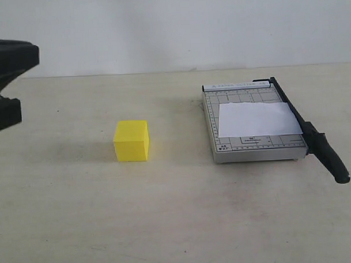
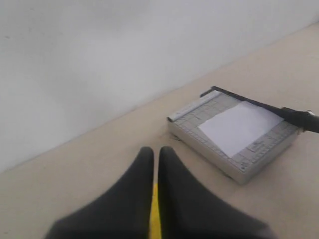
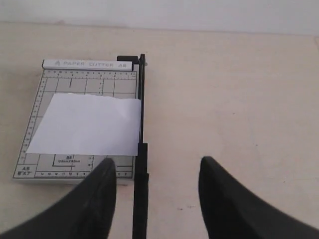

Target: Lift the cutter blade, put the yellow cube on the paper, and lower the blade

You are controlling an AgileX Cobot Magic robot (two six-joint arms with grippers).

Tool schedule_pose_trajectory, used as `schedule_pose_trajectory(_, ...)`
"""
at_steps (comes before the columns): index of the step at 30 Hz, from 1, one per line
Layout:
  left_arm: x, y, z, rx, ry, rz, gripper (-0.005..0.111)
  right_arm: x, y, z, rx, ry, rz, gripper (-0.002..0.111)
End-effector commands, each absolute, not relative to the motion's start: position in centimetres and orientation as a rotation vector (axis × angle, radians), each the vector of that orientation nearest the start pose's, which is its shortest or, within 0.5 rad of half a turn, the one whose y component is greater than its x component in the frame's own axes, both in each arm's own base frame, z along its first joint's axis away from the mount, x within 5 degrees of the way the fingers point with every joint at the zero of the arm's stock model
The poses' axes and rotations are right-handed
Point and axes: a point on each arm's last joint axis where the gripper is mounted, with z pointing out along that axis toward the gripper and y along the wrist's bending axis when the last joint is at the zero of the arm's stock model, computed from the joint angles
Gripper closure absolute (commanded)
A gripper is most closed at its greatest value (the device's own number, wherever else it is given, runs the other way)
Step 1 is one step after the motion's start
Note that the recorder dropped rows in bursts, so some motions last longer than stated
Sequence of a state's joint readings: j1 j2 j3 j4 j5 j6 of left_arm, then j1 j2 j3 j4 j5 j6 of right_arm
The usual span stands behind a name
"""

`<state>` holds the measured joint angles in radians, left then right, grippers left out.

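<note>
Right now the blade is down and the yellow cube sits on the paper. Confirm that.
Not quite. The exterior view shows the yellow cube on the table, apart from the paper. The cutter blade is down.

Left wrist view: the left gripper [image 2: 155,152] is out of focus. Its fingers run off the bottom edge and cover nearly all of the yellow cube [image 2: 155,216], so only a thin yellow sliver shows in the slit between them. The cutter blade [image 2: 299,118] handle is cut by the right edge. Right wrist view: the right gripper [image 3: 157,163] fingers and the blade handle leave the frame at the bottom. Exterior view: the left arm [image 1: 9,74] is cropped at the left edge, and the print on the trimmer board [image 1: 256,143] is too small to read.
</note>
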<state>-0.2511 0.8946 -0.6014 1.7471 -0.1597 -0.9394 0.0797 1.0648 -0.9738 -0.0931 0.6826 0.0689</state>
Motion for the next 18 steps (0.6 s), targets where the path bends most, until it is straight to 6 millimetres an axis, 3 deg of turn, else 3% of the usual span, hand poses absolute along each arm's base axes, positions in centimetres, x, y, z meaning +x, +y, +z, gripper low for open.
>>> schedule_pose_trajectory(1,17.4,-7.7,31.2,1.054,1.489,0.095,0.101,23.8,1.5,33.4,-0.058,2.334,-0.006,0.058)
schedule_pose_trajectory(3,17.3,-7.8,31.2,1.059,1.485,0.091,0.088,24.8,1.6,32.3,-0.073,2.377,-0.013,0.058)
schedule_pose_trajectory(6,17.5,-7.8,31.0,1.053,1.500,0.083,0.052,26.2,1.8,30.6,-0.128,2.430,-0.030,0.058)
schedule_pose_trajectory(7,17.6,-7.9,31.0,1.051,1.507,0.077,0.047,26.4,1.8,30.2,-0.142,2.444,-0.029,0.058)
schedule_pose_trajectory(11,17.8,-8.0,30.7,1.058,1.518,0.072,0.047,27.2,2.1,29.0,-0.142,2.482,-0.008,0.058)
schedule_pose_trajectory(15,18.1,-8.2,30.2,1.076,1.534,0.053,0.049,28.8,2.9,27.9,-0.017,2.459,0.149,0.058)
schedule_pose_trajectory(18,18.5,-8.4,29.7,1.090,1.556,0.040,0.049,29.5,3.0,26.5,0.014,2.505,0.169,0.058)
